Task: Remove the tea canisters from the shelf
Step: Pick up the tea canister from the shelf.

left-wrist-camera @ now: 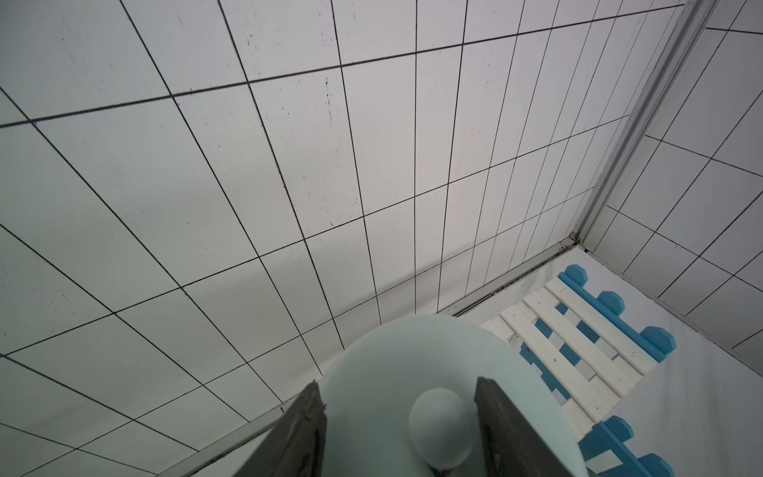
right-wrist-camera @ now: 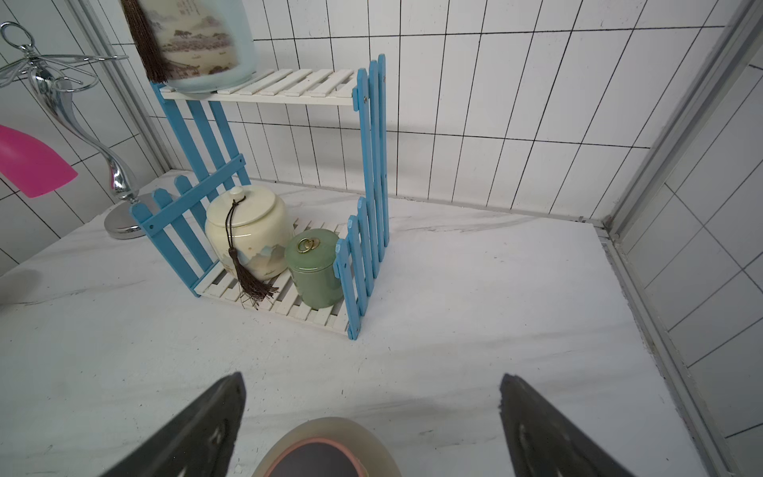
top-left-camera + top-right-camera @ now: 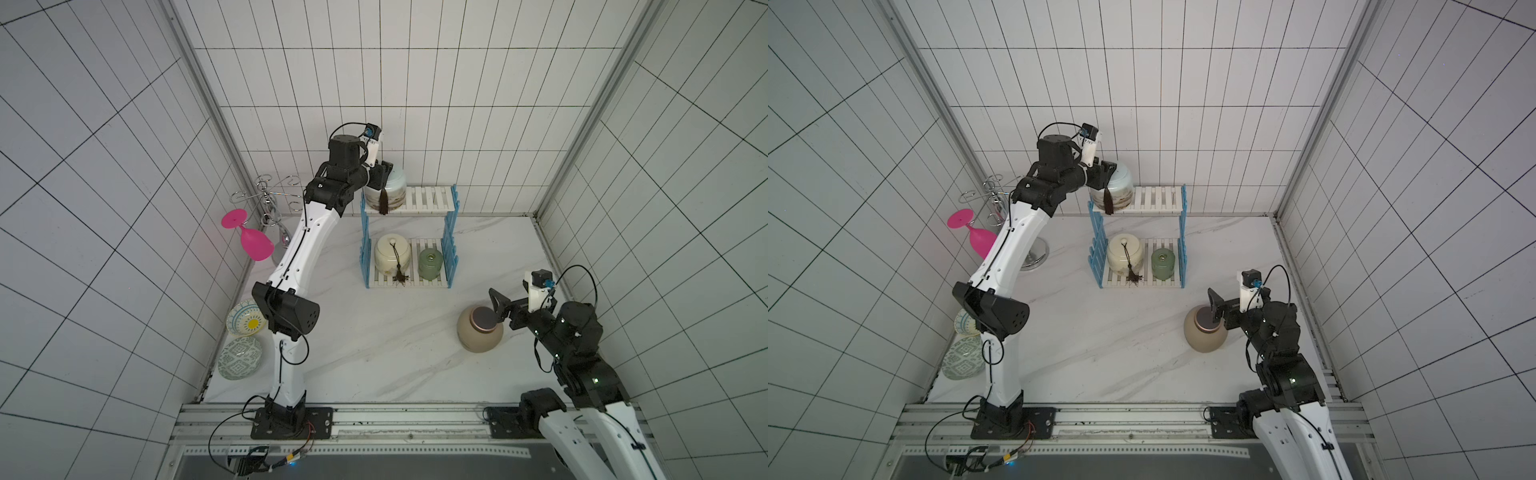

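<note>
Left gripper: we see jaws half-wide astride the knob of the pale-blue canister, atop the shelf.
Right gripper: we see jaws wide above the tan canister.

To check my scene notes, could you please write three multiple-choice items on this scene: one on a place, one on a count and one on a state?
1. Where does the tan canister stand? A on the top tier; B on the marble table; C on the lower tier.
2. How many canisters are on the shelf? A one; B two; C three.
3. How do the right gripper jaws stand? A wide apart; B shut on a lid; C shut on nothing.

Key:
1. B, it stands on the tabletop, off the shelf.
2. C, the pale-blue canister on top, the cream canister and green canister below.
3. A, its fingers stand far apart in the right wrist view.
</note>
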